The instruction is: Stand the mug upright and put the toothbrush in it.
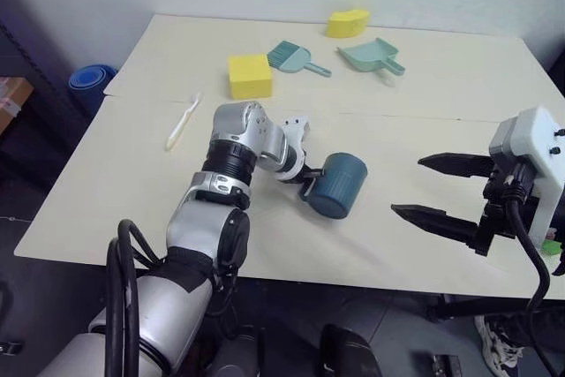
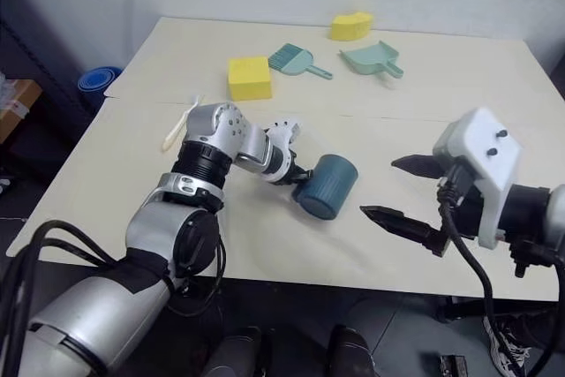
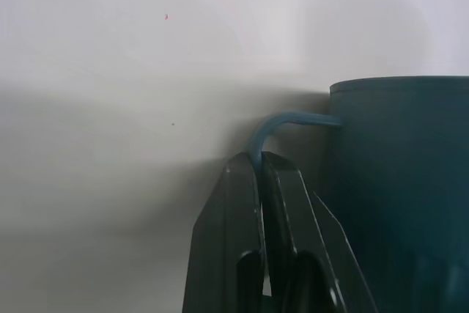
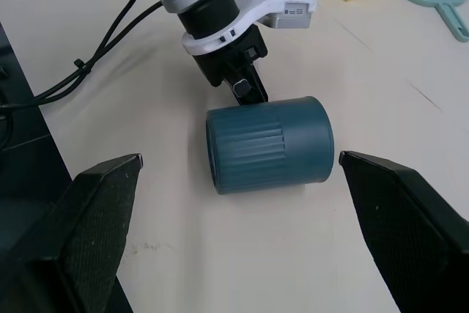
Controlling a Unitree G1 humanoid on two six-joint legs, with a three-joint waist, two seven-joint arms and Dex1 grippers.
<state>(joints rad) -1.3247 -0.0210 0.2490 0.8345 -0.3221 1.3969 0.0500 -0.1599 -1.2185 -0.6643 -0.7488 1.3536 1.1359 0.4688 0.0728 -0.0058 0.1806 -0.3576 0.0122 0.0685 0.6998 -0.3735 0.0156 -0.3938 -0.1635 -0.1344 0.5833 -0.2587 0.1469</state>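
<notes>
1. The mug (image 1: 337,185) lies on its side at frame centre on the surface (image 1: 132,165).
2. The left pincer (image 1: 309,179) pinches its handle (image 3: 282,124).
3. The right pincer (image 1: 440,192) hangs spread, right of the mug.
4. The toothbrush (image 1: 182,121) lies centre-left.

Mug (image 1: 337,184) on its side, mid-table (image 1: 132,174)
Toothbrush (image 1: 183,121) lies to its left; sponge (image 1: 249,75) behind the toothbrush's right; hand brush (image 1: 295,56) and dustpan (image 1: 372,55) further back; second sponge (image 1: 348,22) at the far edge.
</notes>
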